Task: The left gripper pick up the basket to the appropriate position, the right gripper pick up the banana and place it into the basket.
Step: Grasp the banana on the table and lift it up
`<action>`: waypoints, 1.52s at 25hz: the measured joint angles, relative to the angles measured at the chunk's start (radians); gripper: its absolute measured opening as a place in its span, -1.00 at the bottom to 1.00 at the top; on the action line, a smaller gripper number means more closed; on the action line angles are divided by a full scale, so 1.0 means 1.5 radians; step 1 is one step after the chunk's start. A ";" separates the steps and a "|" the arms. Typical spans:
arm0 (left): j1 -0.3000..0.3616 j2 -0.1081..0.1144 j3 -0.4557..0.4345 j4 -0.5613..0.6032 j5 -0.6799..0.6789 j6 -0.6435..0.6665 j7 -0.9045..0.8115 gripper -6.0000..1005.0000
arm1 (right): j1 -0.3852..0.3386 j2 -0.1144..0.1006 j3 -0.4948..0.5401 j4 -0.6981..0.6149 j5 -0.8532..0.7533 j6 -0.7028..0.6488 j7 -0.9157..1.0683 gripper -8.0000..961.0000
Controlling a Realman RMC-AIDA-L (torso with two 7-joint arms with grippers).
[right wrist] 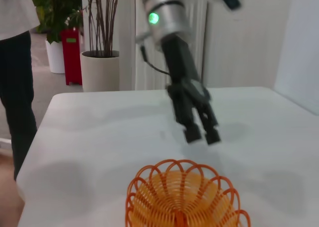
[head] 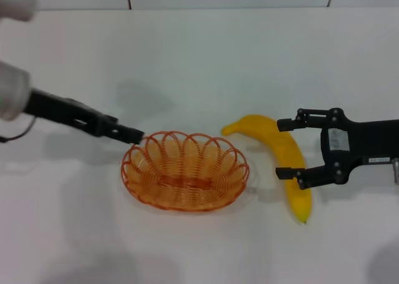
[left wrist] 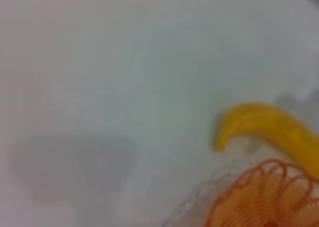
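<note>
Nearest, the orange basket (head: 185, 171) is let go at its far-left rim by the spread, empty left gripper (head: 133, 134), a retreat coming next, while the banana (head: 283, 154) lying right is hovered over by the open right gripper (head: 288, 148).

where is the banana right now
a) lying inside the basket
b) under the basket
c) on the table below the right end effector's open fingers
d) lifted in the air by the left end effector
c) The banana lies on the white table beside the basket, with the right end effector open above its middle.
</note>
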 joint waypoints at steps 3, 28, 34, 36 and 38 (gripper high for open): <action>0.120 0.003 0.045 0.156 -0.089 0.023 0.050 0.59 | -0.002 -0.001 0.010 0.000 0.000 -0.001 0.000 0.55; 0.311 0.007 -0.167 -0.120 -0.240 0.115 0.699 0.68 | -0.022 -0.006 0.037 -0.048 0.002 -0.034 0.122 0.53; 0.299 0.008 -0.167 -0.122 -0.240 0.116 0.698 0.68 | -0.007 0.008 0.018 -0.223 0.001 -0.072 0.330 0.52; 0.293 0.008 -0.167 -0.123 -0.240 0.116 0.697 0.68 | 0.010 0.007 -0.006 -0.286 -0.008 -0.069 0.438 0.52; 0.287 0.008 -0.167 -0.123 -0.240 0.116 0.697 0.68 | 0.028 0.005 -0.038 -0.357 -0.029 -0.066 0.549 0.52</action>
